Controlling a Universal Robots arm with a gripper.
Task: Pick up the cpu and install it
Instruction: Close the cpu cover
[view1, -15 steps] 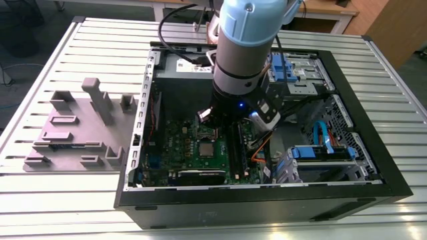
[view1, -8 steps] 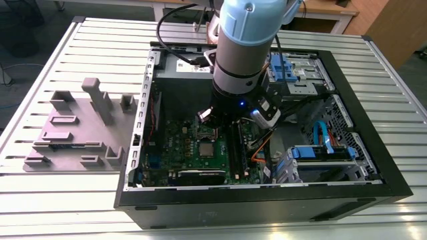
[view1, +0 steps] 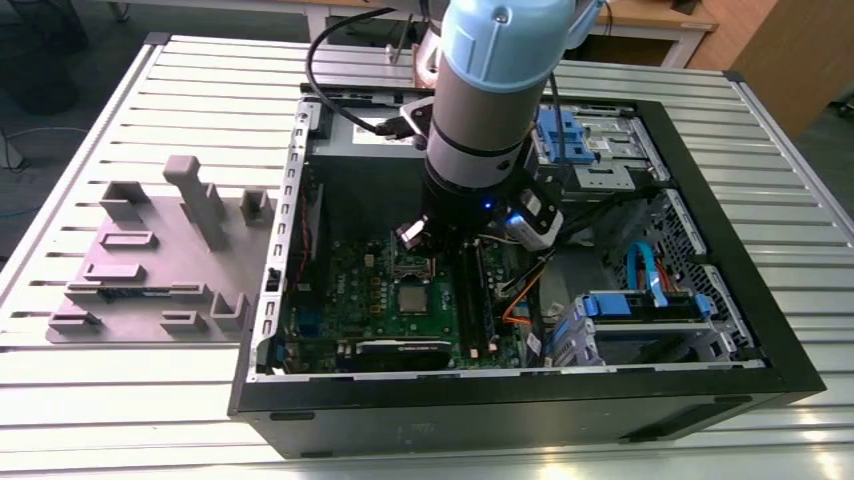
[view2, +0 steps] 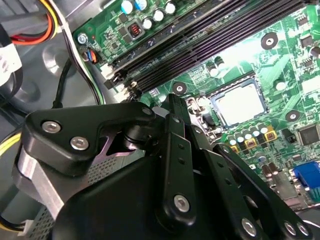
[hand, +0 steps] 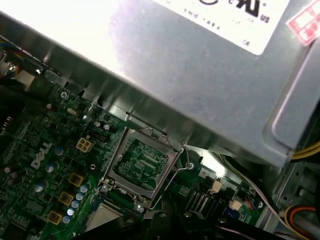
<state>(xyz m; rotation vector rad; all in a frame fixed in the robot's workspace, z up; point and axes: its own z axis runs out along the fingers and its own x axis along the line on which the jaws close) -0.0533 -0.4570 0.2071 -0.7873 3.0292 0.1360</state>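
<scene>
the exterior view looks down from above on the open black computer case (view1: 467, 420); both wrist views sit close over its green motherboard (view2: 280, 65) (hand: 50, 170).

Grey box (hand: 200, 85): white label (hand: 225, 20) with dark print, cut off at the edge, not readable
Red sticker (hand: 305, 22): on the same box, print blurred
Motherboard (hand: 30, 190): white lettering (hand: 42, 155) printed on the board
</scene>
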